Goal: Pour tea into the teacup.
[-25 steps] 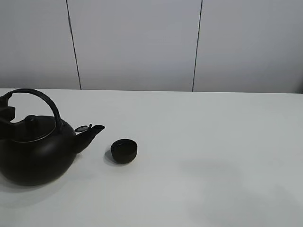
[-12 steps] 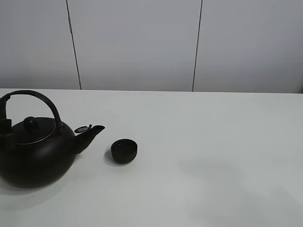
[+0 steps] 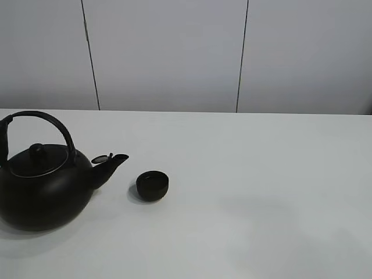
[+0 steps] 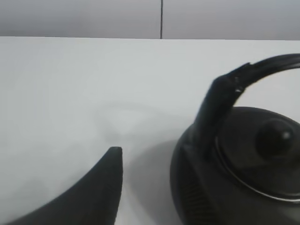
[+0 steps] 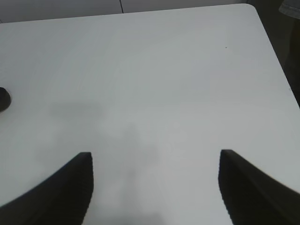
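Black and matte, the kettle sits on the white table at the far left of the exterior high view, arched handle upright, lidded spout aimed rightward. No brand, label or writing can be read on anything. Just right of the kettle's spout stands the teacup, apart from the kettle, its inside dark; no tea can be made out. Beyond the teacup, right of the kettle, the table lies bare to a grey panelled wall.

Only the left wrist view shows the left gripper: one dark finger beside the kettle, clear of its handle, the gripper partly open and holding nothing. Only the right wrist view shows the right gripper, fingers spread, nothing between them, well right of the kettle
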Tool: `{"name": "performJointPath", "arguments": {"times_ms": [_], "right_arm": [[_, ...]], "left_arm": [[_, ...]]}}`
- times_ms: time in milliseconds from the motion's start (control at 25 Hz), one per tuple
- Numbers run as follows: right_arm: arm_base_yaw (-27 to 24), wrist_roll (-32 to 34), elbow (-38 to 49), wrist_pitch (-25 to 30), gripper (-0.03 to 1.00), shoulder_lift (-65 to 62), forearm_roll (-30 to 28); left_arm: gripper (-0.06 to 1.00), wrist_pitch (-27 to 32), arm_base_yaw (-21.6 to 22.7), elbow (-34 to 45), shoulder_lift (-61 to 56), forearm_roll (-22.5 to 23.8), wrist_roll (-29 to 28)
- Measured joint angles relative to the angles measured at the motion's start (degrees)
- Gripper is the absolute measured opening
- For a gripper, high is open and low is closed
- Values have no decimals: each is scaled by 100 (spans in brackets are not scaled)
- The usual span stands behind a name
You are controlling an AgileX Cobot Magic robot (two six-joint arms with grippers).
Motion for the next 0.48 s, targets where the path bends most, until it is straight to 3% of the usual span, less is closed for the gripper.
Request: {"name": "performJointPath", "arguments": {"times_ms": [200,360,480], "right_arm": [[0,0,0,0,52,0,0],[0,0,0,0,52,0,0],[0,0,0,0,52,0,0]], "left_arm": [[29,105,6,-162,-14,-352,0],[29,752,246,-602,-14,-295,-313],[29,1578,510,-1039,-26,-41,-633]]}}
